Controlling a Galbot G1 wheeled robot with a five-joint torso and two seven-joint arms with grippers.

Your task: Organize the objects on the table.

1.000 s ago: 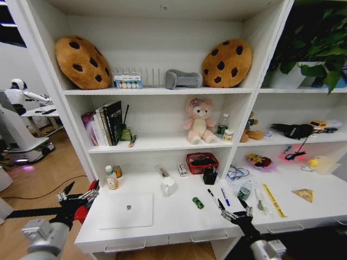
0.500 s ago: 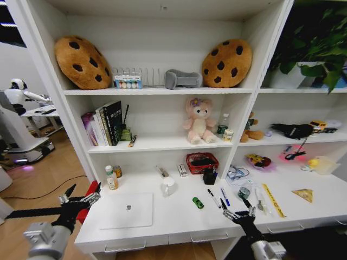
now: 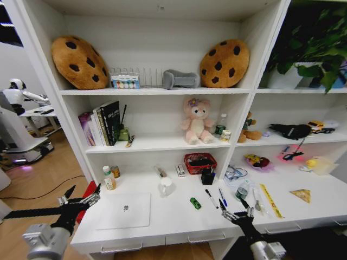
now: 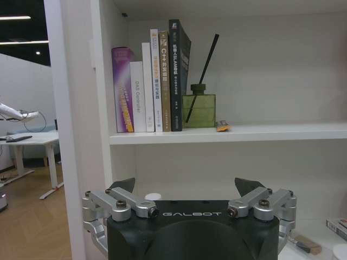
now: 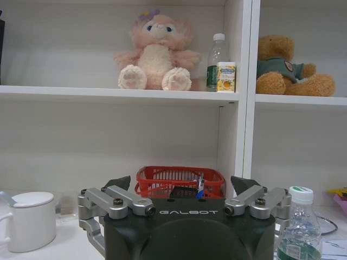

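The silver laptop (image 3: pixel 124 210) lies closed on the left part of the white table (image 3: pixel 173 219). A green toy-sized item (image 3: pixel 195 203) sits mid-table, with a black pen (image 3: pixel 211 198) and a blue pen (image 3: pixel 223 197) to its right. Farther right are a clear plastic bottle, a spoon (image 3: pixel 256 202), a yellow ruler (image 3: pixel 269 200) and a yellow wedge (image 3: pixel 302 195). My left gripper (image 3: pixel 81 199) (image 4: pixel 187 187) hovers open off the table's left end, beside the laptop. My right gripper (image 3: pixel 236 210) (image 5: pixel 181 184) is open at the front edge, just below the pens.
At the table's back stand a red basket (image 3: pixel 200 161) (image 5: pixel 179 181), a white mug (image 3: pixel 165 187) (image 5: pixel 30 219), small bottles (image 3: pixel 110 179) and a black holder (image 3: pixel 208 176). Upright books (image 4: pixel 152 81) and a reed diffuser (image 4: pixel 198 108) fill the shelf above. Drawer handles (image 3: pixel 203 238) line the front.
The whole picture has shifted slightly left, so the camera moved. Both grippers keep nearly the same places and stay open; nothing on the table has moved.
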